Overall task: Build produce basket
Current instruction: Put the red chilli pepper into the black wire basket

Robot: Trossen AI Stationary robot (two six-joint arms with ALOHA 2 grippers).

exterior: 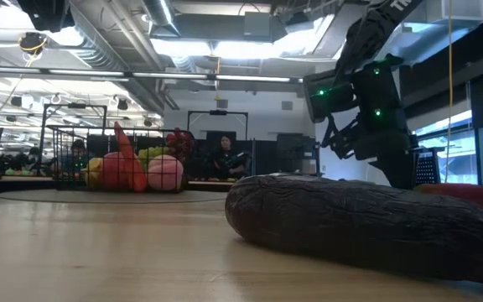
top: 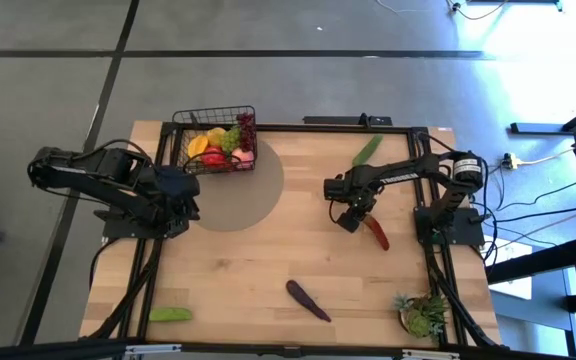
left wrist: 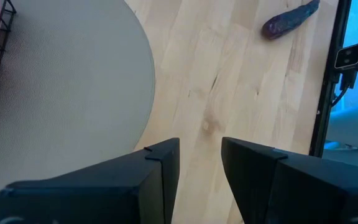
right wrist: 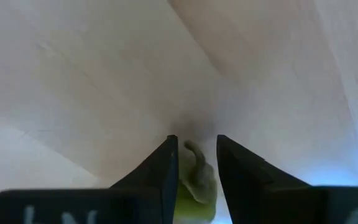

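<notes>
The right gripper (top: 352,220) is low over the tabletop (top: 268,270), its fingers (right wrist: 160,168) closing around the green stem of a red chili (top: 376,233). The left gripper (top: 186,205) waits beside the grey mat (top: 253,195), fingers (left wrist: 160,168) slightly spread, holding nothing. The basket (top: 217,140) holds fruit at the far edge. An eggplant (top: 308,300) lies near the front.

No readable text, labels, brands or numbers anywhere in views except the brand lettering on the right arm.

The right gripper (top: 349,221) points down with fingers closing on something green, while the left gripper (top: 190,198) waits, fingers parted.
</notes>
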